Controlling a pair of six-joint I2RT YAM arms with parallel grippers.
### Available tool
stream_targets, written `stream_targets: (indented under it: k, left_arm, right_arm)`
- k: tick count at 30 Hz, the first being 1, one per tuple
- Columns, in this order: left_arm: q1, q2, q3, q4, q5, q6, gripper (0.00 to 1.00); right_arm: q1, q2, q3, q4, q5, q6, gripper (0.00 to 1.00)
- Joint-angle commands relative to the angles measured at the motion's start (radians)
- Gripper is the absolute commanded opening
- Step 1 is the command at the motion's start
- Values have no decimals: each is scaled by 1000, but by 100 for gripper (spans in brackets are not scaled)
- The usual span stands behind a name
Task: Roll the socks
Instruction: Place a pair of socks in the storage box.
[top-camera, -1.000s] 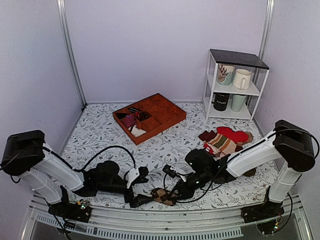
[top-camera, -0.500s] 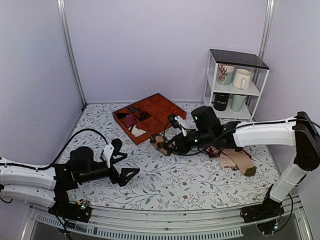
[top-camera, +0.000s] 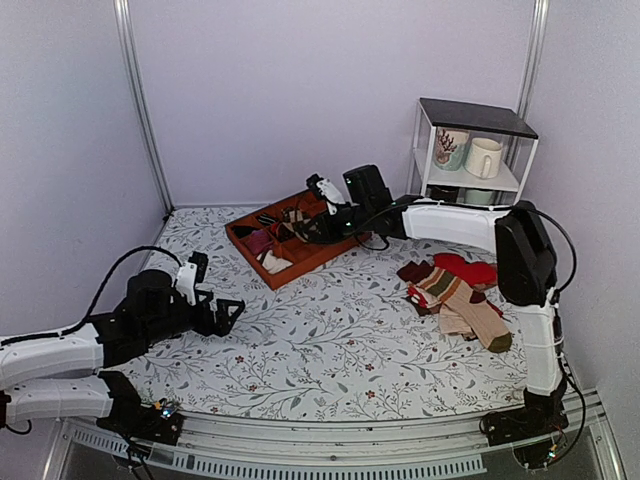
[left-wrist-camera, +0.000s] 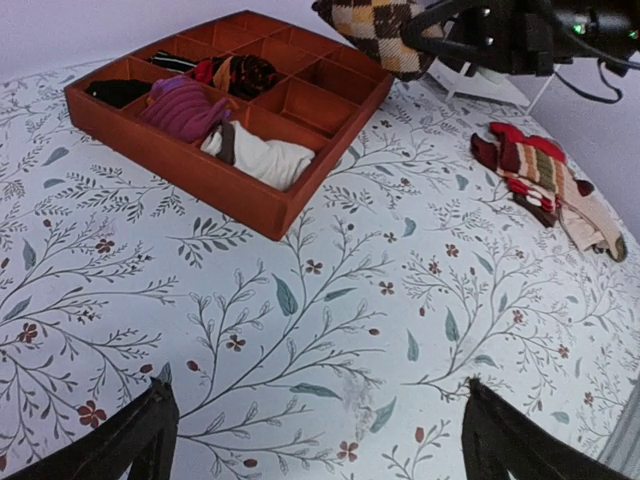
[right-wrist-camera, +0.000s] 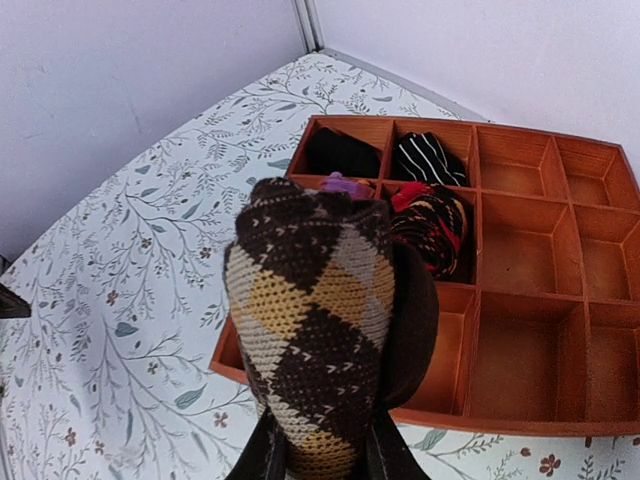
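One rolled argyle sock pair (right-wrist-camera: 310, 330): my right pincer (right-wrist-camera: 322, 455) clamping it, holding it over orange divider tray (right-wrist-camera: 520, 425) just beneath, probably for dropping into a compartment. My left pincer (left-wrist-camera: 330, 440) hanging wide open, gripping nothing.

The right gripper (right-wrist-camera: 322, 455) pinches the rolled socks (right-wrist-camera: 315, 330) from both sides, and the argyle bundle stands upright, hiding the near-left corner of the divided tray (right-wrist-camera: 520, 425) on the floral worktop (right-wrist-camera: 130, 300). A black bundle (right-wrist-camera: 340, 155) fills the tray's far-left corner compartment, with a striped bundle (right-wrist-camera: 425, 155) in the next one along that edge.
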Motion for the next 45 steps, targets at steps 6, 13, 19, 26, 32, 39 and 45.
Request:
stream_targets:
  k: [6, 13, 19, 26, 32, 39, 45]
  left_arm:
    - [79, -1, -14, 37, 107, 2, 99]
    - [83, -10, -37, 52, 113, 21, 100]
    - [84, -31, -38, 45, 137, 36, 99]
    - [89, -86, -42, 20, 140, 52, 99]
    - [92, -94, -48, 6, 149, 59, 100]
    - [95, -106, -55, 6, 150, 64, 100]
    - [98, -86, -54, 10, 153, 75, 99]
  right_arm:
    - [-20, 300, 267, -94, 52, -89, 0]
    - [-26, 366, 301, -149, 100, -107, 0]
    - [-26, 402, 329, -231, 133, -145, 0]
    - [-25, 444, 390, -411, 183, -217, 0]
    - [-19, 468, 390, -503, 223, -237, 0]
    - [6, 451, 322, -612, 305, -270, 0]
    - [25, 447, 290, -724, 361, -326, 0]
